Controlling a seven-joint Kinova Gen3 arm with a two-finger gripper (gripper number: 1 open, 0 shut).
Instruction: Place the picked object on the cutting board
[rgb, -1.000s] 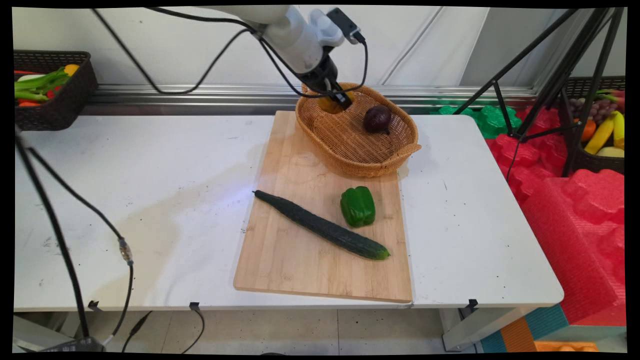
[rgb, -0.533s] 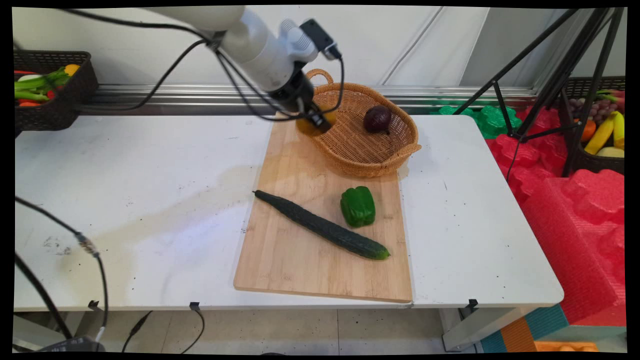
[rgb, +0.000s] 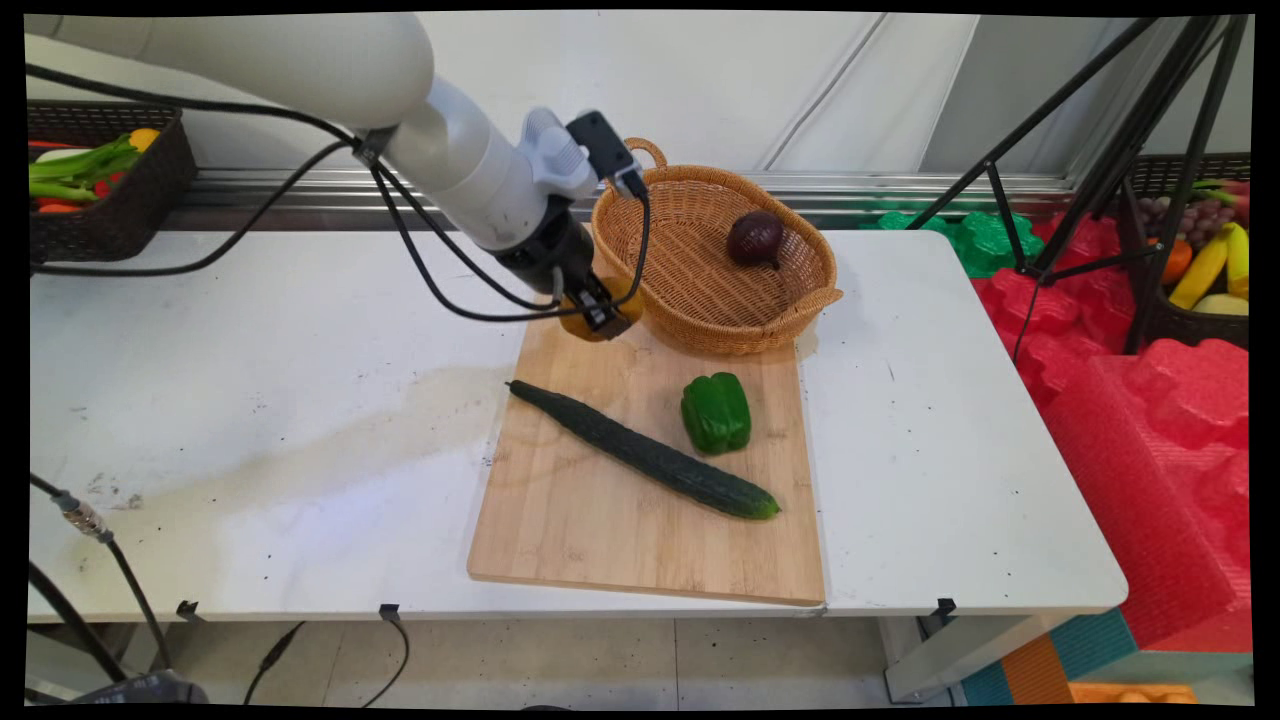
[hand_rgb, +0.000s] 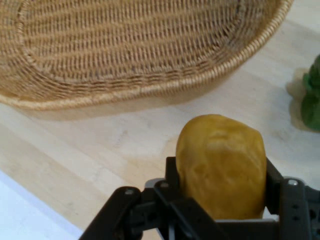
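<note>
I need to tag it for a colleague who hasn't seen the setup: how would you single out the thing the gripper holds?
Find the wooden cutting board. Over its far left corner, beside the wicker basket, the gripper holds a potato: the only yellow-brown, rounded item there.

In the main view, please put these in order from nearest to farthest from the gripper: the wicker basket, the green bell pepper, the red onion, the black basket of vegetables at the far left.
From the gripper, which holds a yellow potato:
1. Wicker basket, just to its right on the cutting board.
2. Green bell pepper, on the board, nearer the camera.
3. Red onion, inside the wicker basket, at its far side.
4. Black basket of vegetables, at the far left by the wall.
</note>
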